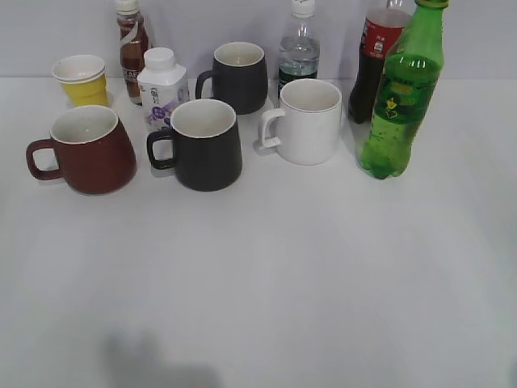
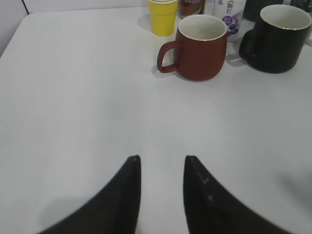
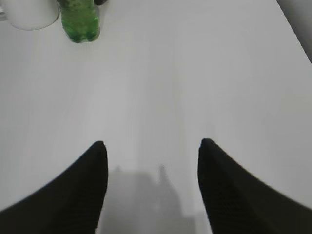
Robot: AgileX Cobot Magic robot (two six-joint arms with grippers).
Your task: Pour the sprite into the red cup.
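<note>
The sprite, a tall green bottle with a green cap, stands upright at the right back; its base shows in the right wrist view. The red cup, handle to the left, stands empty at the left; it also shows in the left wrist view. My left gripper is open and empty over bare table, well short of the red cup. My right gripper is open and empty, far in front of the sprite. Neither gripper shows in the exterior view.
Two black mugs and a white mug stand between cup and sprite. Behind are a yellow paper cup, a small white bottle, a brown drink bottle, a water bottle and a cola bottle.
</note>
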